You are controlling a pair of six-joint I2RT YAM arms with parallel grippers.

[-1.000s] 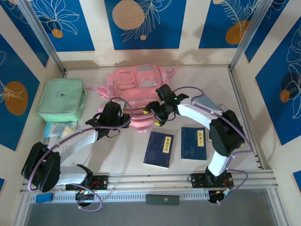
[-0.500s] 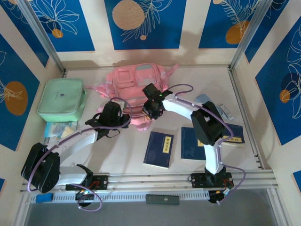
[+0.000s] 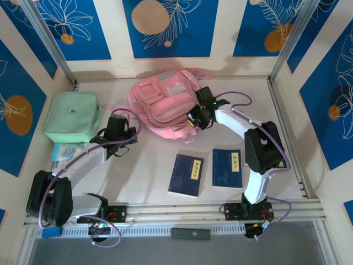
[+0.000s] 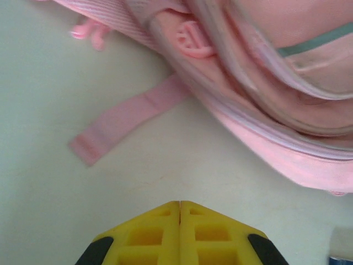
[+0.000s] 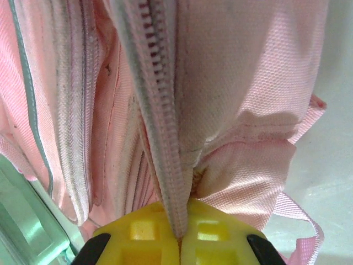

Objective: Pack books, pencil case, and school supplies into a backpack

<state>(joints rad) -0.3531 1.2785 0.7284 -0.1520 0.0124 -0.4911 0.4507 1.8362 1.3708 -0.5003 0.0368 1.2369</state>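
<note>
The pink backpack (image 3: 164, 102) lies at the back centre of the table, one side lifted. My right gripper (image 3: 195, 118) is shut on its zipper edge (image 5: 165, 165), and the pink fabric rises straight out of the yellow fingertips (image 5: 179, 234). My left gripper (image 3: 128, 134) is shut and holds nothing. It hovers over bare table just left of the backpack (image 4: 265, 99), near a loose pink strap (image 4: 129, 116). Two navy books with yellow labels lie flat in front, one (image 3: 186, 175) left of the other (image 3: 226, 168). The pencil case is hidden.
A mint green square bag (image 3: 71, 116) stands at the back left, with a pale packet (image 3: 69, 150) in front of it. Side walls close in the table on the left and right. A metal rail (image 3: 182, 210) runs along the near edge.
The right gripper has shut on the backpack's zipper edge and pulled it back and to the right, turning the bag. The left gripper has drawn back to the left, off the backpack.
</note>
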